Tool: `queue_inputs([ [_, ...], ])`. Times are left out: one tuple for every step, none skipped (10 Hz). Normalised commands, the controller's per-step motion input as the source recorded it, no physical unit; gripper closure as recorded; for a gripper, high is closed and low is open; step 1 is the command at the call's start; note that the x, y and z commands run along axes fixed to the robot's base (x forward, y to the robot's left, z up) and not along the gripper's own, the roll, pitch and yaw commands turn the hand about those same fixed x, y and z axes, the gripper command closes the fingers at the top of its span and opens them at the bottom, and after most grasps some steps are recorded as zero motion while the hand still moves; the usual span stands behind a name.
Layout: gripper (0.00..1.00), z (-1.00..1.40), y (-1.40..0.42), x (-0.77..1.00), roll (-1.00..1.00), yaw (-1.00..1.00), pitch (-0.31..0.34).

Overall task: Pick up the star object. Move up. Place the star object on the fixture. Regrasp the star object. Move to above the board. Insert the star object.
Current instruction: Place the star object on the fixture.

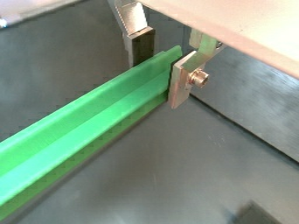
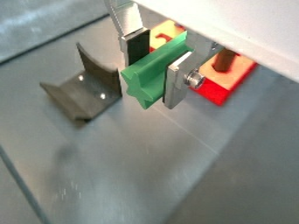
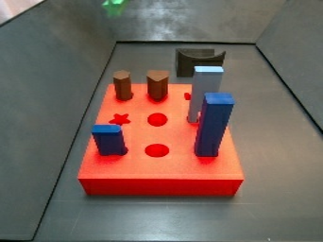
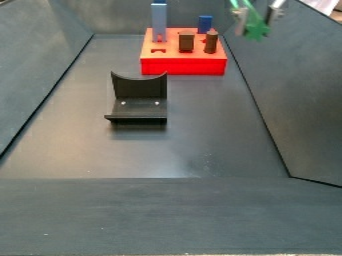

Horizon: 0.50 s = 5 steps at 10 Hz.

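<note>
One star object point(image 2: 149, 77) in hand point(image 2: 155, 70).

- The claw point(image 2: 155, 77) was raised above the dark floor point(image 2: 176, 166), its flat silver fingers point(image 2: 179, 80) closed on the star object point(image 2: 149, 77).
- The green bar's ridged end face pointed toward the camera.
- The fixture point(image 2: 79, 89), dark with a curved notch, stood on the floor beside the claw.
- A corner of the red board point(image 2: 225, 80) showed behind the fingers, with a brown peg point(image 2: 221, 61) standing on it.
</note>
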Motion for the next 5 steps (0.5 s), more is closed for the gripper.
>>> queue_inputs([
  [1.00, 0.03, -0.38, 1.00, -0.08, 0.06, -0.136],
  [1.00, 0.02, -0.37, 1.00, -0.09, 0.04, -0.070],
  [1.00, 0.01, -0.33, 1.00, -0.08, 0.04, -0.036],
  [1.00, 0.00, -0.30, 1.00, -0.07, 0.03, -0.010],
  [1.00, 0.00, -0.27, 1.00, -0.06, 0.03, 0.003],
])
